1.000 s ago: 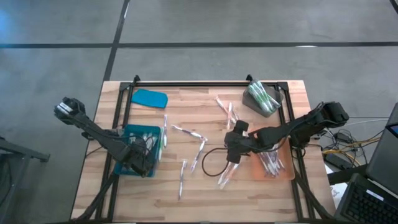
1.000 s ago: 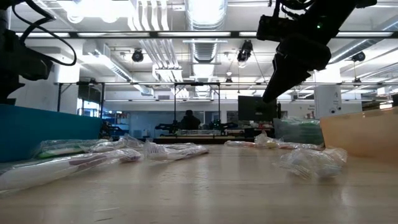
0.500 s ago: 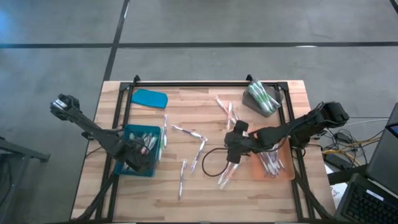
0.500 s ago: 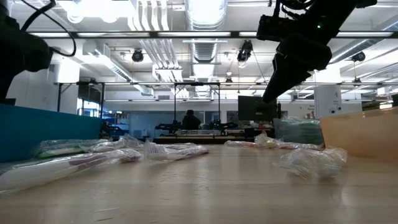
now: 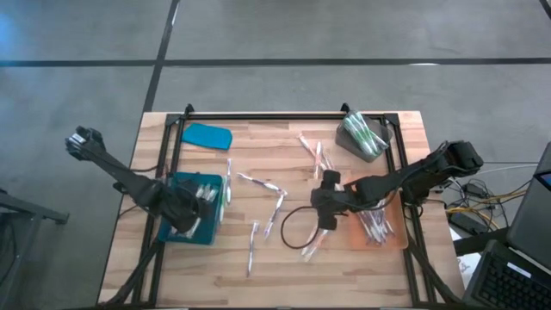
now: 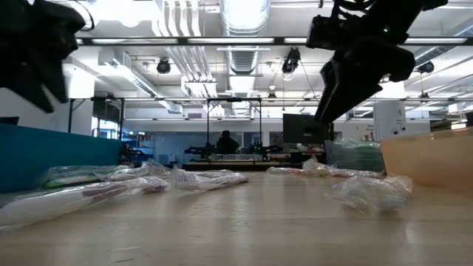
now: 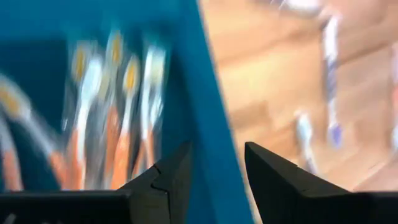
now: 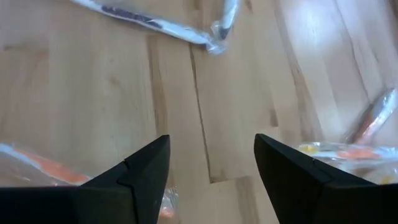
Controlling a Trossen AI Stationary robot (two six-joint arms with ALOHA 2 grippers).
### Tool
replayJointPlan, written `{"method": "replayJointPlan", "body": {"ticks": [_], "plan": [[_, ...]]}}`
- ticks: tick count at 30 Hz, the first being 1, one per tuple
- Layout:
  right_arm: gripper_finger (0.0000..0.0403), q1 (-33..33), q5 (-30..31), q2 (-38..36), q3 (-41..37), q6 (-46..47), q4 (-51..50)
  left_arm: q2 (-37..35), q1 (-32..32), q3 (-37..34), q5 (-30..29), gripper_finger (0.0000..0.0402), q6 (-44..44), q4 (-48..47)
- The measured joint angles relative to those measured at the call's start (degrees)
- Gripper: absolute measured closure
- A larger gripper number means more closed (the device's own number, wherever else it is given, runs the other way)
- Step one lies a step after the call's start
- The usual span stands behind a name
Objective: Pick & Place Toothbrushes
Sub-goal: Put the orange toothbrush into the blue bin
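Note:
Wrapped toothbrushes lie scattered on the wooden table, one pair near its front. More of them lie in the blue tray at the left, where they show blurred in the left wrist view. My left gripper hangs open above that tray's right wall, with nothing between its fingers. My right gripper stands open over bare wood at mid-table. Wrapped toothbrushes lie on either side of its fingers.
An orange tray with toothbrushes lies at the right. A grey bin with green ones stands at the far right, a blue lid at the far left. A black cable loop lies by my right gripper. A black frame borders the table.
My left gripper has risen out of the blue tray and moved a little toward the table's far edge, tipping as it went. My right gripper has stayed in place and rolled slightly.

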Motion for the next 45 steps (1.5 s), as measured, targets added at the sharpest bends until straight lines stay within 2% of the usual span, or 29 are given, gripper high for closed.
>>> {"method": "replayJointPlan", "body": {"ticks": [8, 12, 14, 20, 24, 31, 39, 45], "plan": [[0.0183, 0.0, 0.6, 0.0, 0.0, -12.4, -0.5, -3.1, 0.0, 0.0, -21.8, 0.0252, 7.2, 0.1], [0.0179, 0.0, 6.9, 0.0, 0.0, -17.2, -2.0, -3.1, 0.0, 0.0, -31.7, 0.0252, 10.7, 0.6], [0.0176, 0.0, 9.7, 0.0, 0.0, -18.6, -3.5, -3.1, 0.0, 0.0, -33.8, 0.0252, 11.0, 2.3], [0.0167, -1.4, 16.8, 0.0, -2.6, -26.0, -4.0, -2.9, 0.0, 0.0, -34.7, 0.0252, 23.7, 9.1], [0.0166, -5.0, 17.8, 0.0, -5.4, -28.3, -3.9, -2.7, 0.0, 0.0, -36.0, 0.0252, 27.2, 12.2], [0.0184, -11.6, 13.1, 0.1, -6.9, -32.1, -2.9, -2.8, 0.0, 0.0, -36.5, 0.0252, 28.3, 12.3], [0.0199, -14.1, 9.8, 0.1, -6.9, -39.1, 3.1, -2.8, 0.2, 0.0, -36.6, 0.0252, 28.3, 12.3], [0.0212, -15.3, 8.5, 1.7, -7.0, -40.2, 4.4, -2.8, 0.3, 0.0, -36.7, 0.0252, 28.4, 12.3]]}}
